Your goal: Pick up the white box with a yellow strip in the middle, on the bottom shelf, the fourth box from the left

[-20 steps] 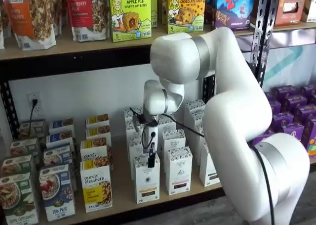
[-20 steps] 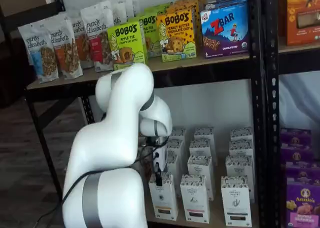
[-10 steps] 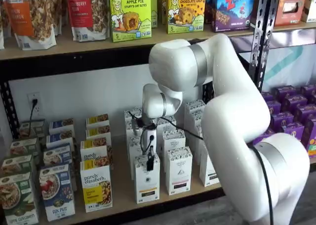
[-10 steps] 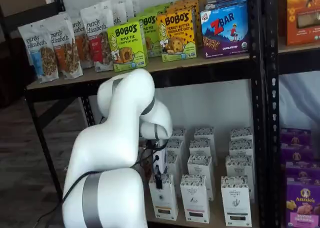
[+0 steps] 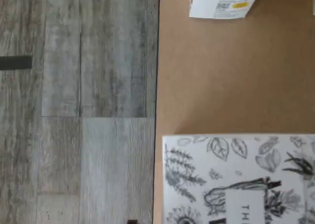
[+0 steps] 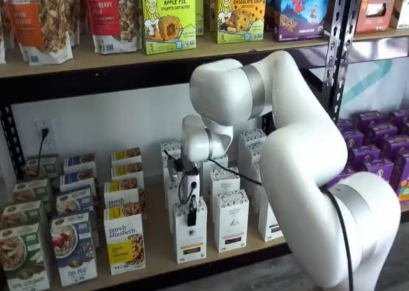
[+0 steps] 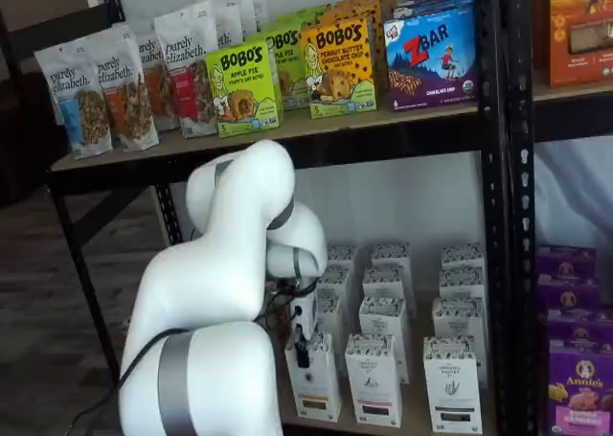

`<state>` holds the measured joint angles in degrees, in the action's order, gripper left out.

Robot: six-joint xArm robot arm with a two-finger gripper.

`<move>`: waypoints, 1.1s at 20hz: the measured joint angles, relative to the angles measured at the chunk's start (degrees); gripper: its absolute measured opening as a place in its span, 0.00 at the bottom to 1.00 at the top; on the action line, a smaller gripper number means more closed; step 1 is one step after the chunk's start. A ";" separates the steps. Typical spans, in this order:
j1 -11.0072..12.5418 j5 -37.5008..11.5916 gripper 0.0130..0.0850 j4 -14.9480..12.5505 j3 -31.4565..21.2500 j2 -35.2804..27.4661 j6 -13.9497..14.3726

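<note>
Over the last second my pincer point(image 6: 191, 215) had descended and shifted slightly left, arriving at the top of the white box point(image 6: 190, 235), so the approach was nearly complete. Its fingers showed side-on; it stood fully spread and held nothing. The box stood upright at the front of the bottom shelf point(image 6: 160, 251), pale board over grey plank flooring point(image 5: 78, 106).
</note>
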<state>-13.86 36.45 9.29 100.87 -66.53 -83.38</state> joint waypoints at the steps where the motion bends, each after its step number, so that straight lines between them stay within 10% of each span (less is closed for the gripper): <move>1: -0.05 -0.10 1.00 -0.12 0.16 -0.16 0.15; 16: -0.54 -0.02 1.00 -0.77 3.20 -3.01 1.20; 22: -0.38 1.27 0.78 -0.52 3.89 -3.27 0.90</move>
<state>-14.24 37.72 8.77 104.75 -69.80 -82.48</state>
